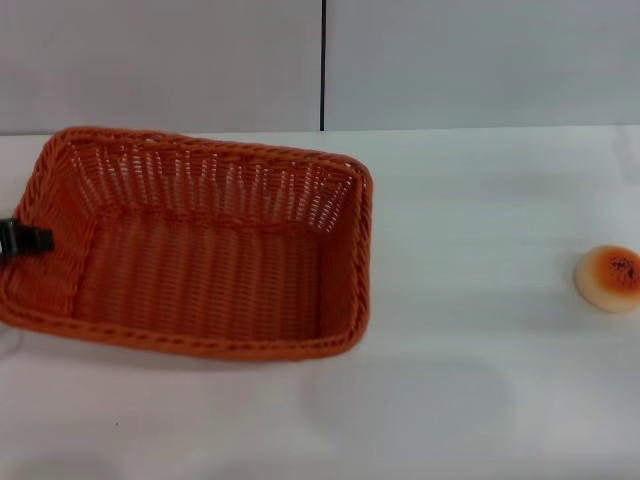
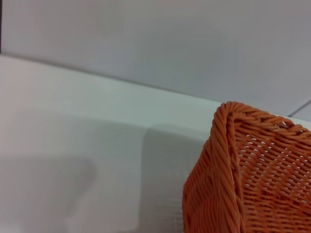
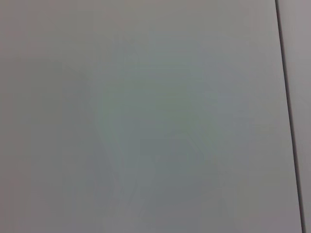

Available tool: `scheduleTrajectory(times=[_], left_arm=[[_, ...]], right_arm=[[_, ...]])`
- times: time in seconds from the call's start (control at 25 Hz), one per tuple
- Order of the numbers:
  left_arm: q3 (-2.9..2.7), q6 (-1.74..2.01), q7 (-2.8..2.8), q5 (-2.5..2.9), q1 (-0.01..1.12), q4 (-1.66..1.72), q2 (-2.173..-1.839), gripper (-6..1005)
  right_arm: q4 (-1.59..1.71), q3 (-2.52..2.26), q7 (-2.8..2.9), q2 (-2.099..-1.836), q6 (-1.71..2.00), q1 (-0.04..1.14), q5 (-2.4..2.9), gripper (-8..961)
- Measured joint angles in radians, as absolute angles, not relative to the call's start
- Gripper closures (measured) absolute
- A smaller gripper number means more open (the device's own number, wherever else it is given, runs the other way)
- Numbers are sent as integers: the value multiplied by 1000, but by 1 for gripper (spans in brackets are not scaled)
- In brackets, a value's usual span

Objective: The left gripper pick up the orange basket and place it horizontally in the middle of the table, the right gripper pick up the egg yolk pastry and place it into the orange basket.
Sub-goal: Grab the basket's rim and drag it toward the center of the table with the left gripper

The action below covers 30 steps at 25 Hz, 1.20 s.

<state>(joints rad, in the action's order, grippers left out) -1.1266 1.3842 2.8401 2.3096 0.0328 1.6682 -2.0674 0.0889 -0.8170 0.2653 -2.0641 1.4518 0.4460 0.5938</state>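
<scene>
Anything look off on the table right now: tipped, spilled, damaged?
Nothing spilled or broken. The orange basket sits upright and empty on the left of the table, slightly askew rather than square to its edge. The left gripper is at its left rim. The egg yolk pastry sits intact, far right.

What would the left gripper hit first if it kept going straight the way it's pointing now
Probably the orange basket: the left gripper sits at the basket's left rim, pointing inward. Whether it already touches the rim is unclear.
</scene>
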Motion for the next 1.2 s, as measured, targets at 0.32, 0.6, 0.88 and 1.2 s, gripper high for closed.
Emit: scheduleTrajectory(times=[0.32, 0.6, 0.88, 1.2], left_arm=[[-1149, 1412, 2846, 2243, -28, 1670, -2068, 843], [-1208, 1391, 2875, 2230, -46, 1671, -2071, 842], [-1228, 1315, 2877, 2175, -68, 1661, -2072, 842], [-1267, 1235, 2877, 2128, -94, 1635, -2071, 840]], right_arm=[[93, -818, 265, -2072, 1451, 442, 594, 339], [91, -819, 265, -2074, 1451, 443, 594, 340], [89, -819, 265, -2074, 1444, 441, 594, 340], [89, -818, 265, -2074, 1442, 440, 594, 340]])
